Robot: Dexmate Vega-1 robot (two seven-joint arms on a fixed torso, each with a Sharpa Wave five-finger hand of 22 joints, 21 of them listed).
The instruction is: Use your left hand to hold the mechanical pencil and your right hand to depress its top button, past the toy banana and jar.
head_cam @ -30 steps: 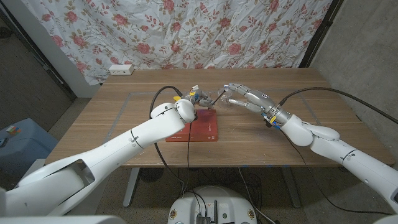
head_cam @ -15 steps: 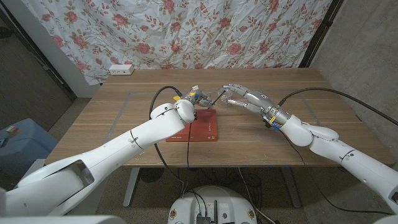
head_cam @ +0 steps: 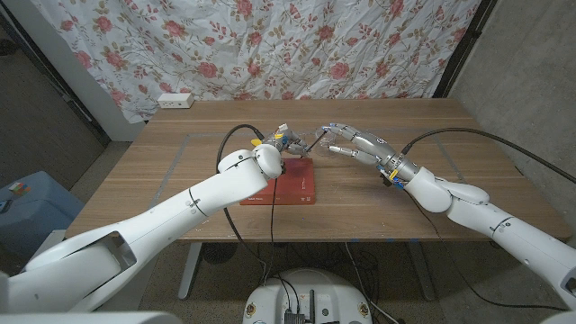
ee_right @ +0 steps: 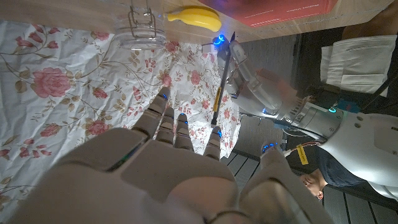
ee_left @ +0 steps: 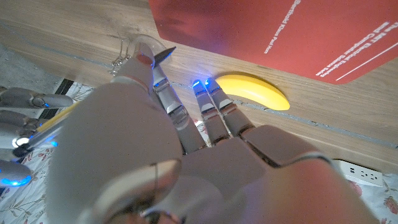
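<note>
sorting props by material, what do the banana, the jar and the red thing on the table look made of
Toy banana: looks like moulded plastic, uniformly yellow, smooth with a soft sheen. Jar: clear, see-through, probably glass with a wire clasp, though clear plastic is possible. Red book: matte with white print, likely paper with a card cover.

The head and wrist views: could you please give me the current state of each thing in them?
Left hand: raised, grips the mechanical pencil.
Mechanical pencil: held off the table, slanted toward the right hand.
Right hand: fingers apart, at the pencil's end, contact unclear.
Toy banana: lying on the table.
Glass jar: on the table, clip lid, contents unclear.
Red book: lying flat, closed.
</note>
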